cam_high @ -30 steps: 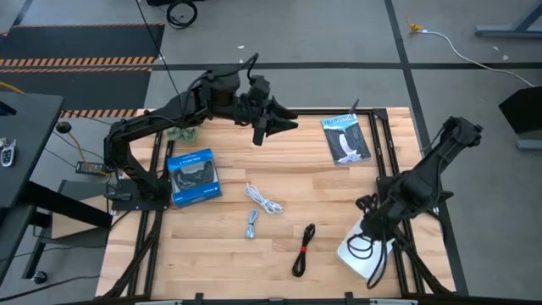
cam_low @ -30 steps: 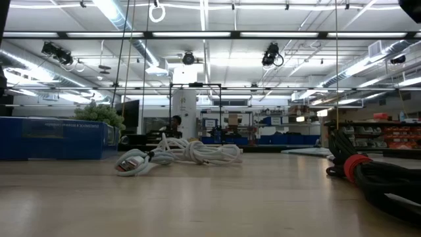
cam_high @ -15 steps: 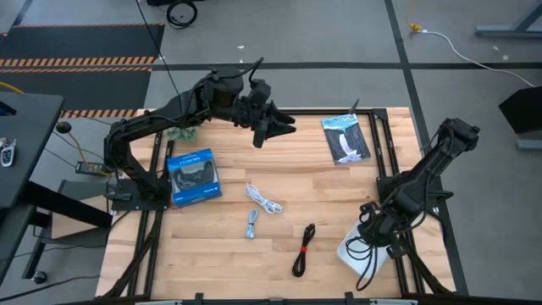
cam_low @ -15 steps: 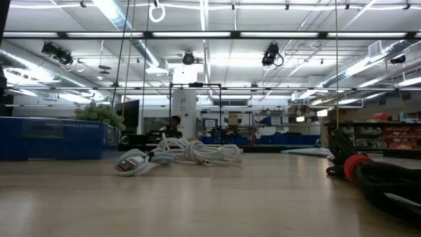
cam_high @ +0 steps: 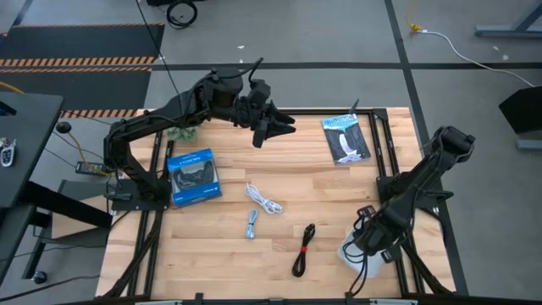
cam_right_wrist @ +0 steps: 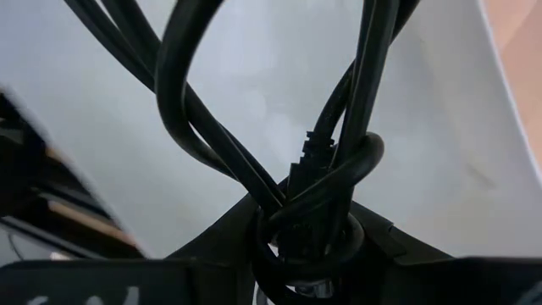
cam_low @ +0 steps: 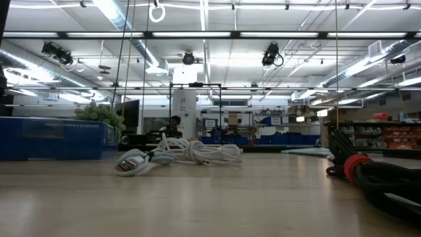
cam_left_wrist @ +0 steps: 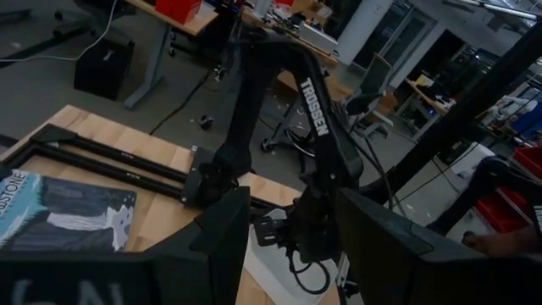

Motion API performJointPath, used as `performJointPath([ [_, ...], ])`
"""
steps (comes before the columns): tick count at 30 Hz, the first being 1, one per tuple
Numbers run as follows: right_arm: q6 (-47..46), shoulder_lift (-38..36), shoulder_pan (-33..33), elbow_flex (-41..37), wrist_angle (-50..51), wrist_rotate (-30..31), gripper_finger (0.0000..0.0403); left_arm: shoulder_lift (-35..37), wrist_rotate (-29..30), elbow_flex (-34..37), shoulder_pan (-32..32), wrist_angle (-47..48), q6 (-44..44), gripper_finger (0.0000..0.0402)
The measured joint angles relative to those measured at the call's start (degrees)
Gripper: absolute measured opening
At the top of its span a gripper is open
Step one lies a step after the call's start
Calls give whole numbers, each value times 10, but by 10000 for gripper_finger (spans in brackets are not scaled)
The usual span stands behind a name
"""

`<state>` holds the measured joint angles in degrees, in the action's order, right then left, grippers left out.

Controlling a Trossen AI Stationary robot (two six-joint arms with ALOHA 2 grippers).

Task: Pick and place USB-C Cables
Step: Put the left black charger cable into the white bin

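Note:
My right gripper is near the table's near right corner, over a white tray, part open around the thin black loose-loop cable. The white cable, the silver-grey bundle and the black bundle with red lie flat on the wooden table between the arms. In the low view the white cable and the black bundle with red also show. My left gripper hangs open above the table's far middle and touches nothing. My right gripper is around the thin black cable where its strands cross and wrap around each other, between its two fingers, coming from above. Its loops spread beyond the fingers over the white tray. Whether they rest on the tray I cannot tell.
A blue box picturing a black controller lies on the left side of the table. A flat dark packet lies at the far right. Black frame rails run along the table's sides. Bare wood lies between box and packet.
My right gripper has moved toward the table's near edge and down, carrying the black loop with it, and now sits over the white tray, covering most of it. The other cables have stayed where they were.

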<state>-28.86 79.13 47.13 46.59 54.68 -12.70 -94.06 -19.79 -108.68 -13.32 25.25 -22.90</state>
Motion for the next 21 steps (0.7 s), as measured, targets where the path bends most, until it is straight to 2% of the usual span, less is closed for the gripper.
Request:
performJointPath([
  [8,1,56,0,0,-48,-36,130,0,0,0,0,0,0,185],
  [15,-11,105,0,0,-67,-30,136,0,0,0,0,0,0,185],
  [21,-37,127,0,0,-69,-52,179,1,0,0,0,0,-1,185],
])
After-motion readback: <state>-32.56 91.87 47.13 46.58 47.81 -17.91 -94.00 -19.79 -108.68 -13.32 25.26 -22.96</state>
